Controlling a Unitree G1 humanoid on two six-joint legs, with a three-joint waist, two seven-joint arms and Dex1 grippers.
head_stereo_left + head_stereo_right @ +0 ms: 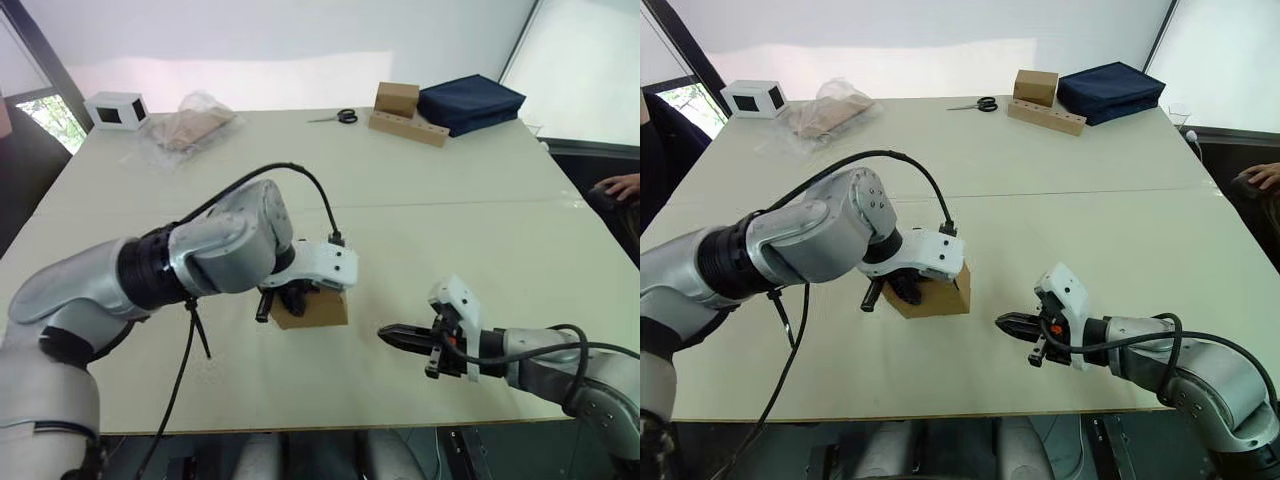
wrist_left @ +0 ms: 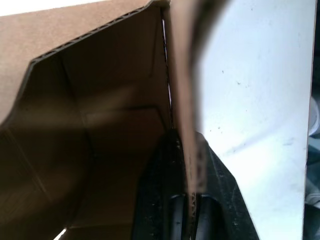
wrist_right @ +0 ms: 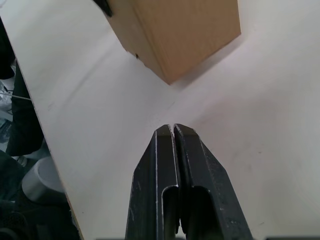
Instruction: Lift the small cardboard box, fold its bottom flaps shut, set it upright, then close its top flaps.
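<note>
Box [image 1: 312,310] on tabletop [image 1: 420,230], wall pinched by left gripper [image 2: 192,220]; interior visible from left wrist only. Right gripper [image 3: 172,131] pressed together beside box, apart. Flaps hard to discern.

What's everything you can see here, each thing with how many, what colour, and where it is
small cardboard box: one, plain brown, near the table's front edge, one wall pinched by the left gripper
table: one, off-white, under everything
white box with dark windows: one, far left corner
clear plastic bag: one, with tan contents, far left, beside the white box
scissors: one pair, black handles, far middle
brown box with long cardboard strip: one, far right of middle
dark blue fabric case: one, far right corner
person's hand: one, at the right edge, off the table
left gripper: black fingers, closed on the box wall
right gripper: black fingers together, empty, over the table right of the box
</note>
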